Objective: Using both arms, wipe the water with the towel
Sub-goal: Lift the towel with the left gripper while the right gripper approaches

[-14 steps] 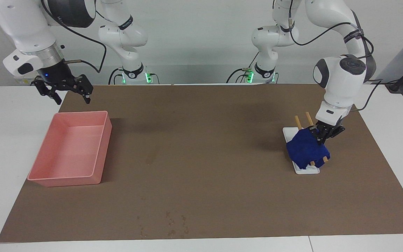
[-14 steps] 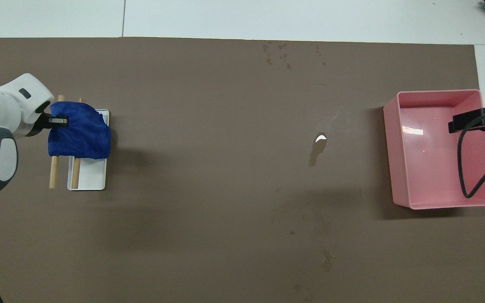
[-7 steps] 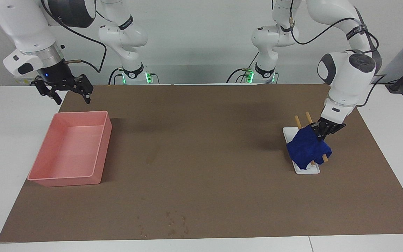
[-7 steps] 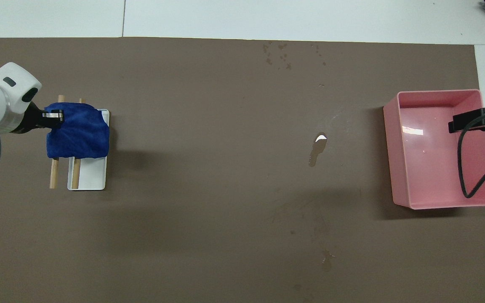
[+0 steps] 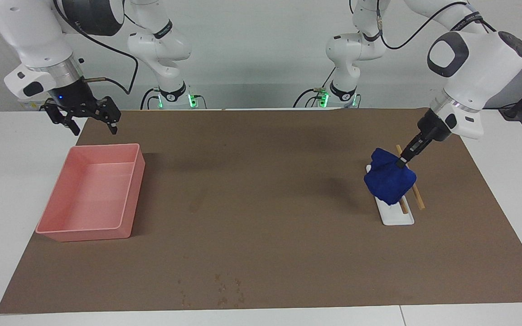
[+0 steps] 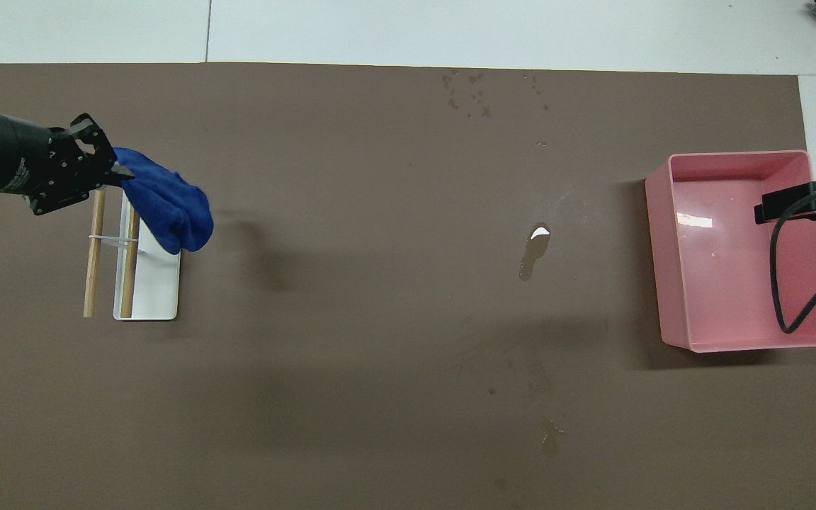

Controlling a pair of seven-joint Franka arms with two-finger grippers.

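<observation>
The deep blue towel hangs bunched from my left gripper, which is shut on its upper corner and holds it in the air over the small white tray. In the overhead view the towel hangs from the left gripper over the tray. The water is a faint narrow smudge on the brown mat, between the white tray and the pink tray; it also shows in the overhead view. My right gripper is open and waits in the air over the pink tray.
The pink tray stands at the right arm's end of the mat, and it shows in the overhead view too. Two wooden sticks lie on and beside the white tray. A cluster of dark specks lies at the mat's edge farthest from the robots.
My left gripper has risen and tilted, lifting the towel off the wooden sticks and the white tray. The right arm has not moved.
</observation>
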